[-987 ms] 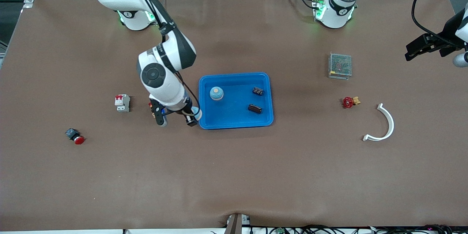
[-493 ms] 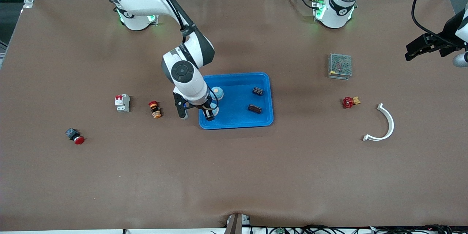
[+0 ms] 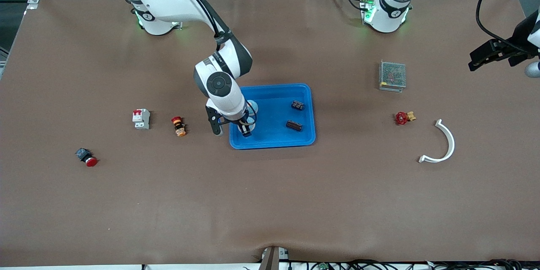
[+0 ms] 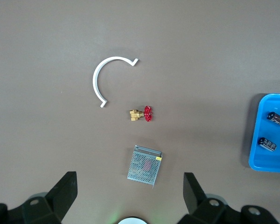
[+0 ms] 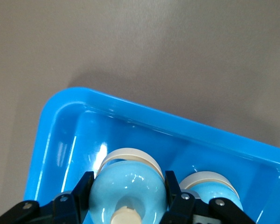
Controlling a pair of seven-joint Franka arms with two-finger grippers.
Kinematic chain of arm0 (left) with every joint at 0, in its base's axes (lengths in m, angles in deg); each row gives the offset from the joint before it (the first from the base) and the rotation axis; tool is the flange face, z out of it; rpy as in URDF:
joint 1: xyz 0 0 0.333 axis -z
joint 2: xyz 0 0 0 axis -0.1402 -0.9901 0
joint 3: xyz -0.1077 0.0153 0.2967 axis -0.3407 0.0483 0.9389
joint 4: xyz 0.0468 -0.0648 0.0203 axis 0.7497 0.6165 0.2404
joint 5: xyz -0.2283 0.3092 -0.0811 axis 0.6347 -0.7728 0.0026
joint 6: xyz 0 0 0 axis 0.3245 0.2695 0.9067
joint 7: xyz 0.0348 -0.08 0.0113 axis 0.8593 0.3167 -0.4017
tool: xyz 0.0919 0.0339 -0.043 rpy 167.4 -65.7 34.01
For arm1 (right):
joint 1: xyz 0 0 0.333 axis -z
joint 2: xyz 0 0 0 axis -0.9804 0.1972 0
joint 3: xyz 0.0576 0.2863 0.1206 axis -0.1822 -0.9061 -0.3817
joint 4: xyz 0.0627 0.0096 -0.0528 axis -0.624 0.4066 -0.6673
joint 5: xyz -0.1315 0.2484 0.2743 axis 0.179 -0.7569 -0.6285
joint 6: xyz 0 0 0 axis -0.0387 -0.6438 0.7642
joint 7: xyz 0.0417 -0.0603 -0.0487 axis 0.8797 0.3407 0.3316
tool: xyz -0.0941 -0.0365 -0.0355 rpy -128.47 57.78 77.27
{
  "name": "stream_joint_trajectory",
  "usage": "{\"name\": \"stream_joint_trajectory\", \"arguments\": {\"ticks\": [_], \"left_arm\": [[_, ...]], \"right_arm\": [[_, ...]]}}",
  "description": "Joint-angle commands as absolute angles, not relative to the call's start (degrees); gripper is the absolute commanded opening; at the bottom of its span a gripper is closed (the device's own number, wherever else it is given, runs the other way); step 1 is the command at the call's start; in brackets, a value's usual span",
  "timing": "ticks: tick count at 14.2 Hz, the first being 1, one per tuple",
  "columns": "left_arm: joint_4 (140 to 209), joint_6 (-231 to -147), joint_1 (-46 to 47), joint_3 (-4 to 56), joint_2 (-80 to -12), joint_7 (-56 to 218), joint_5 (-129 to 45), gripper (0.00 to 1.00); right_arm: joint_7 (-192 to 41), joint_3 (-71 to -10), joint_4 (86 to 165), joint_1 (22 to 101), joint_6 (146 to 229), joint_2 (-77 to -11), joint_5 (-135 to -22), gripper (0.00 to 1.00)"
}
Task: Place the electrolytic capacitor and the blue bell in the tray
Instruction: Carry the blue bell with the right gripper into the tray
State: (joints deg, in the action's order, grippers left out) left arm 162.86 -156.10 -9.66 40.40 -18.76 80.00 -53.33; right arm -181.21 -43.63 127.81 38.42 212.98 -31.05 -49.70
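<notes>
The bright-blue tray (image 3: 274,142) lies mid-table. My right gripper (image 3: 246,130) is shut on a light-blue bell (image 5: 126,186) with a cream rim, held low over the tray's corner nearest the camera at the right arm's end. A second blue bell (image 3: 252,106) stands in the tray beside it, partly hidden by the arm; it also shows in the right wrist view (image 5: 210,185). Two dark capacitors (image 3: 298,104) (image 3: 294,125) lie in the tray toward the left arm's end. My left gripper (image 3: 491,52) waits open and empty, high at the left arm's end of the table.
A metal mesh box (image 3: 392,76), a red valve (image 3: 404,117) and a white curved piece (image 3: 443,143) lie toward the left arm's end. A breaker (image 3: 141,118), a red-orange button (image 3: 179,126) and a red push button (image 3: 86,157) lie toward the right arm's end.
My right gripper carried the blue bell from beside the tray to over the tray's corner. The red-orange button came into sight. The left arm has not moved.
</notes>
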Motion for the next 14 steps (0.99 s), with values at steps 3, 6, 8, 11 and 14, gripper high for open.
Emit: {"name": "stream_joint_trajectory", "arguments": {"ticks": [3,6,8,11,14], "left_arm": [[162.12,-155.98,-9.82,40.88,-18.81,81.21,-52.9,1.0],[162.12,-155.98,-9.73,40.88,-18.72,81.21,-52.99,1.0],[162.12,-155.89,-9.64,40.53,-18.63,81.21,-52.9,1.0],[162.21,-155.89,-9.73,40.44,-18.28,81.38,-52.9,1.0],[162.38,-155.89,-9.38,40.35,-18.11,81.39,-52.9,1.0]], "right_arm": [[-182.4,-42.97,124.9,37.32,213.42,-28.72,-50.32,0.0],[-182.4,-42.97,123.67,37.32,213.42,-27.57,-50.5,0.0],[-182.4,-42.97,123.49,37.23,213.51,-26.78,-50.5,0.0],[-182.4,-42.97,122.44,37.23,213.33,-25.55,-50.41,0.0],[-182.14,-42.97,122.26,37.23,213.25,-25.37,-50.06,0.0]]}}
